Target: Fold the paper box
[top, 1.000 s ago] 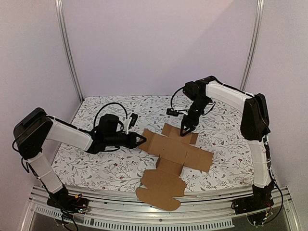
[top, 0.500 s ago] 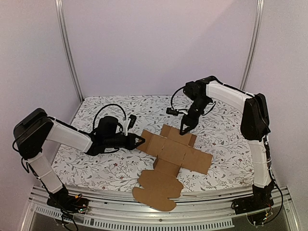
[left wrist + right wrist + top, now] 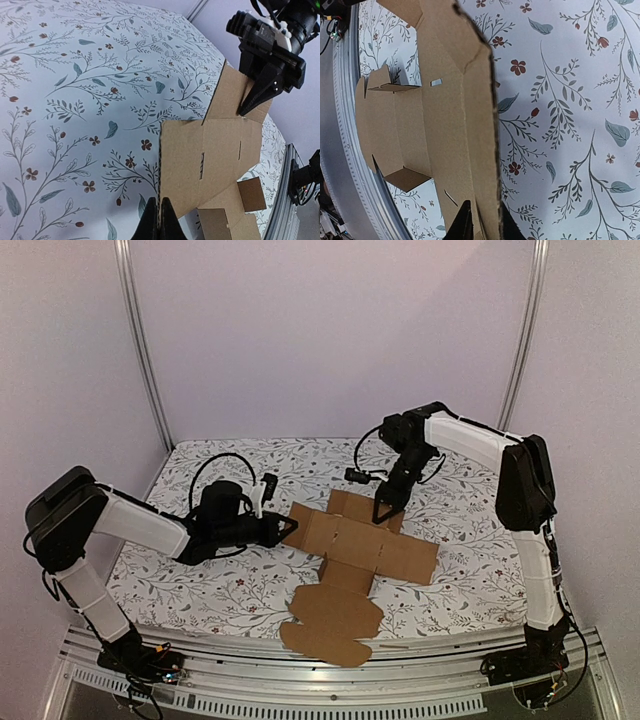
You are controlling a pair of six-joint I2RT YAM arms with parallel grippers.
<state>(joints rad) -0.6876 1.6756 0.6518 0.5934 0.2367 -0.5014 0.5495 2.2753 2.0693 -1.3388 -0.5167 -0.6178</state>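
The paper box (image 3: 360, 545) is a flat brown die-cut sheet lying open in the middle of the floral table. My left gripper (image 3: 292, 527) is shut on its left edge; in the left wrist view the black fingertips (image 3: 160, 222) pinch the corrugated edge of the paper box (image 3: 220, 145). My right gripper (image 3: 380, 517) comes down on the far flap. In the right wrist view it (image 3: 485, 225) straddles the edge of the paper box (image 3: 445, 125), one finger on top, one behind. The right gripper (image 3: 245, 111) also shows in the left wrist view.
A floral cloth (image 3: 230, 580) covers the table. The sheet's rounded near flap (image 3: 330, 625) reaches toward the metal rail (image 3: 300, 685) at the table's front edge. Metal posts (image 3: 140, 350) stand at the back corners, with pale walls behind.
The right gripper's jaws have narrowed around the far flap. The whole sheet has shifted a little left and away, with the left gripper moving along with it.
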